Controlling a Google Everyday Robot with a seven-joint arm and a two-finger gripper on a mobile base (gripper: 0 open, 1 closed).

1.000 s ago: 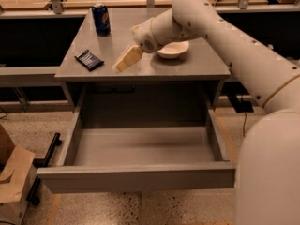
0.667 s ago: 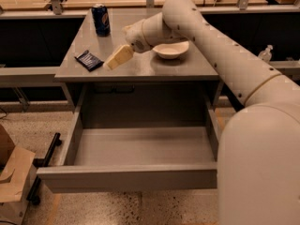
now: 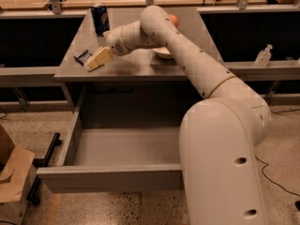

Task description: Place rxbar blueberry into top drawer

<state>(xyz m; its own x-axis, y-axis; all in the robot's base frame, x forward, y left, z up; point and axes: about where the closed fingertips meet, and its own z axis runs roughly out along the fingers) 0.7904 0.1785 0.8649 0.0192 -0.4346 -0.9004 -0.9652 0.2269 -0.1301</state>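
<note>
A grey desk is carrying one soda can, one white bowl and one rxbar blueberry. One top drawer is standing pulled out beneath. The bar is lying flat in front of the can, its long axis slanting. The hand is covering its right end; I cannot tell whether it is open or closed.

The pincer hangs over the worktop at the rxbar blueberry, perhaps touching it; the top drawer stands open below.
</note>
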